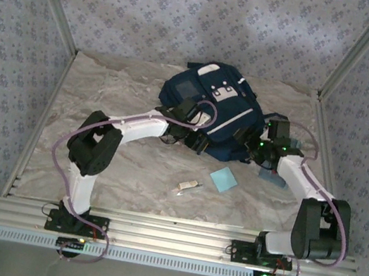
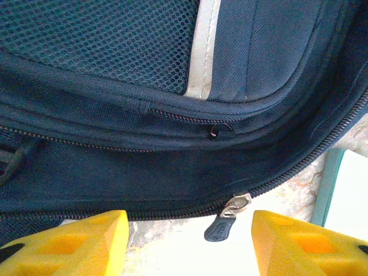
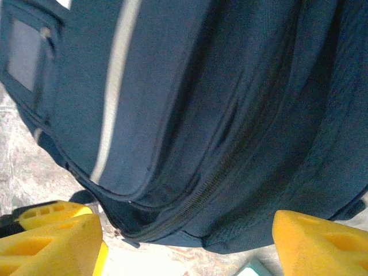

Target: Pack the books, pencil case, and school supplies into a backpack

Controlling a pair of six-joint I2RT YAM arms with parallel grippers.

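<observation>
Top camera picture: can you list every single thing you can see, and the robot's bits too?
backpack: one, navy blue with white stripes, back middle of the table
zipper pull: one, dark, hanging at the backpack's lower edge
square pad: one, light blue, on the table in front of the backpack
white stick: one, white, just left of the pad
flat thing: one, bluish grey, partly under the right arm; cannot tell what it is
table: one, beige marble look
walls: patterned blue-grey, on three sides
left arm, right arm: two, white and black, reaching to the backpack
left gripper: yellow fingers, open, at the zipper
right gripper: yellow fingers, open, at the backpack's side
</observation>
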